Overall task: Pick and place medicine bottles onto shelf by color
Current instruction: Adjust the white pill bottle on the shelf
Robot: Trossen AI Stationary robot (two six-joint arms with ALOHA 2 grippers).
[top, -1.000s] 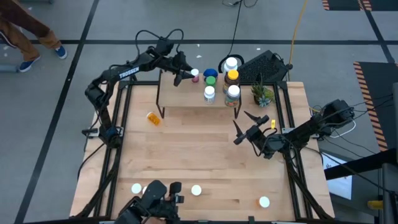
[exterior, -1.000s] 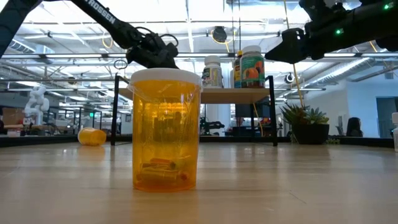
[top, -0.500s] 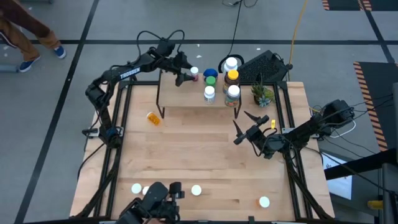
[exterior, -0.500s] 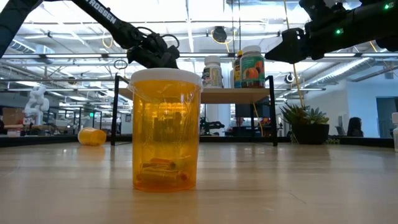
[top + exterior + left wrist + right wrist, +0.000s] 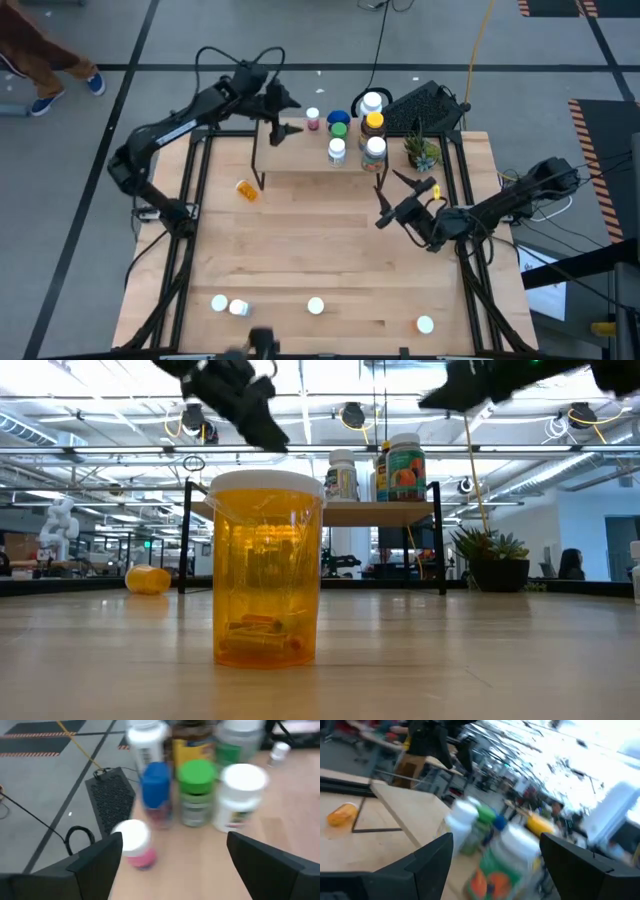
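Above the shelf's left end: release done, next bottle wanted.

Just ahead of the left gripper (image 5: 283, 113), fingers apart and empty, a pink bottle (image 5: 313, 120) stands on the shelf (image 5: 300, 150); half a second ago they nearly touched. The right gripper (image 5: 392, 197) hangs part open, empty, nearer the table's middle. Next pick, I judge: the orange bottle (image 5: 245, 189) lying beside the shelf.

Grey floor (image 5: 90, 40) crossed by black lines; bright ceiling lights (image 5: 320, 390) overhead.
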